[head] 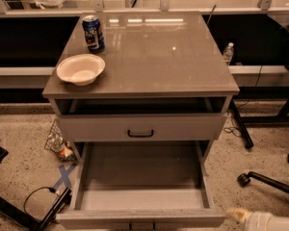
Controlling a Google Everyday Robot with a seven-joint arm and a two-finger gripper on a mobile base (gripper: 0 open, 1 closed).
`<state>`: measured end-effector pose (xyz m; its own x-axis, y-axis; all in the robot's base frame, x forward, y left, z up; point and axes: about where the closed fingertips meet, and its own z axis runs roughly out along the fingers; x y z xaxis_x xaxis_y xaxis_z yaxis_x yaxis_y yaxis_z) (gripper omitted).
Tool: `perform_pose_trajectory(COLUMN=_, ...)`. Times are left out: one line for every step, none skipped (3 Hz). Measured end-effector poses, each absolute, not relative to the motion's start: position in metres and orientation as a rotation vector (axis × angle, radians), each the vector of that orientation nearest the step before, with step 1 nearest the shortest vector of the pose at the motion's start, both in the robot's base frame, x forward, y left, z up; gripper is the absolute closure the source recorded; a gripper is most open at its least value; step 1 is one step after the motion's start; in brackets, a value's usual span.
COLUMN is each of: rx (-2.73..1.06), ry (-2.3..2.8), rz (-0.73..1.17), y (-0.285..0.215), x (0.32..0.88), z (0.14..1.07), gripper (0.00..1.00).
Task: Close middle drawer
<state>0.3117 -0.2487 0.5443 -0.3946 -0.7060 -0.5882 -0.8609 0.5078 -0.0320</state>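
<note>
The middle drawer point(140, 177) is pulled far out of the grey cabinet. It is a long, shallow, empty grey tray whose flat front point(139, 219) lies along the bottom edge of the view, with only the top of its dark handle showing. My gripper point(238, 214) is at the bottom right, just right of the drawer front's right corner. Only its pale end and part of the white wrist point(272, 222) show. I cannot tell whether it touches the drawer.
The upper drawer front point(140, 127) with its black handle stands slightly out above the tray. A white bowl point(80, 69) and a blue can point(93, 33) sit on the cabinet top. A chair base with castors point(267, 181) is on the right, and cables and litter point(58, 146) are on the left.
</note>
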Motion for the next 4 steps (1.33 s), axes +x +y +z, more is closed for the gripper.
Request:
perform_pose_trajectory(rx=-1.235, ry=2.204, rz=0.505, y=-0.227, x=0.279, z=0.472, gripper=0.64)
perform_pose_trajectory(rx=-1.203, ry=2.184, rz=0.615, y=-0.207, x=0.272, z=0.416, gripper=0.88)
perform_pose_trajectory(rx=-1.190, ry=2.151, rz=0.678, y=-0.189, x=0.292, z=0.383, gripper=1.00)
perform_pose_trajectory(rx=-1.188, ry=2.106, rz=0.684, y=-0.177, x=0.328, z=0.370, gripper=1.00)
